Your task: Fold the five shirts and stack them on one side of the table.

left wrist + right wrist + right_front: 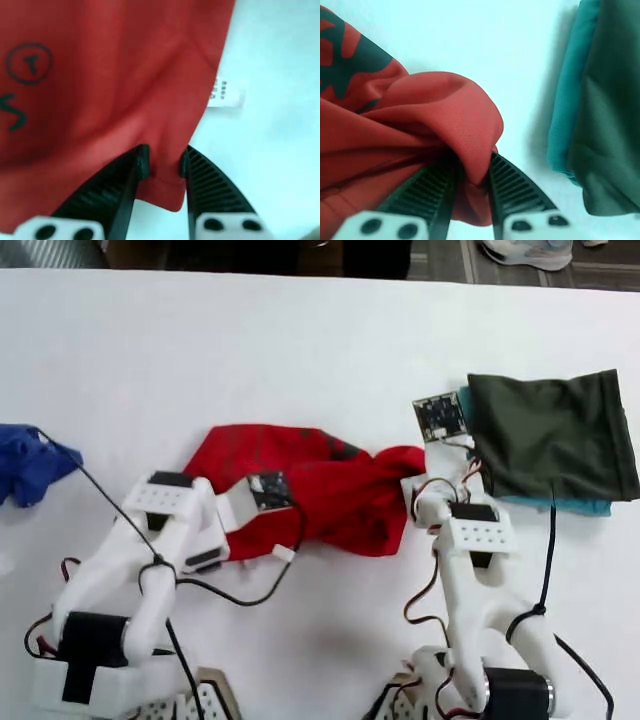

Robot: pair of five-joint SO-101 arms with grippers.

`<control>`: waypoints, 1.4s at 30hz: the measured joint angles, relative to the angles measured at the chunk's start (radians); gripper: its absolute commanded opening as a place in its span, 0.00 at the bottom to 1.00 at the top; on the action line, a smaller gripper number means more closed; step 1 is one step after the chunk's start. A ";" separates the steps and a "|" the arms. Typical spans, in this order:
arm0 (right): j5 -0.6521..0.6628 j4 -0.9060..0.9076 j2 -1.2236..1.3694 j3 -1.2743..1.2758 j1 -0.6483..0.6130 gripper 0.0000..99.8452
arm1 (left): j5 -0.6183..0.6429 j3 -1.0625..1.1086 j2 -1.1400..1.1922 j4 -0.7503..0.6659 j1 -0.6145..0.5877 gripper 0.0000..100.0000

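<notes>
- The table (300, 340) has bare surface ahead of both grippers, so we judge that a dropped shirt would land on it and not fall off.
- The red shirt (330, 490) is strung between the two grippers, bunched and not flat.
  - Our main worry is that each gripper holds only a small pinch of cloth. A pull apart to spread the shirt may drag the fabric out of one grip, or leave the slack middle folded on itself.
  - Its long axis runs from one gripper to the other, across the table, with the dark print facing up. We cannot tell collar from hem.
- The dark green shirt (550, 435) lies folded on a teal shirt (570, 506), just beside the right gripper on the side away from the left one. A swing of that arm, or trailing red cloth, may push this stack askew.
- The blue shirt (30, 462) lies crumpled well beyond the left gripper, apart from the red one.
- The left gripper (164, 162) has its jaws narrowed onto the red shirt's edge, close to a corner, where we think the grip is least secure.
- The right gripper (472, 172) is clamped on a gathered fold of the same shirt.
- A white label (226, 93) sticks out from the shirt's edge just ahead of the left gripper.
</notes>
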 measured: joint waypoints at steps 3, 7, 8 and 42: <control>0.000 0.000 0.000 0.000 0.000 0.02 | 0.000 0.002 0.017 0.003 0.003 0.02; 0.000 0.000 0.000 0.000 0.000 0.02 | 0.000 0.002 0.018 0.005 0.003 0.03; 0.000 0.000 0.000 0.000 0.000 0.02 | 0.000 0.002 0.014 0.005 0.003 0.03; 0.110 1.191 -0.216 -1.046 0.000 0.02 | 0.394 -0.539 -0.736 0.535 0.000 0.03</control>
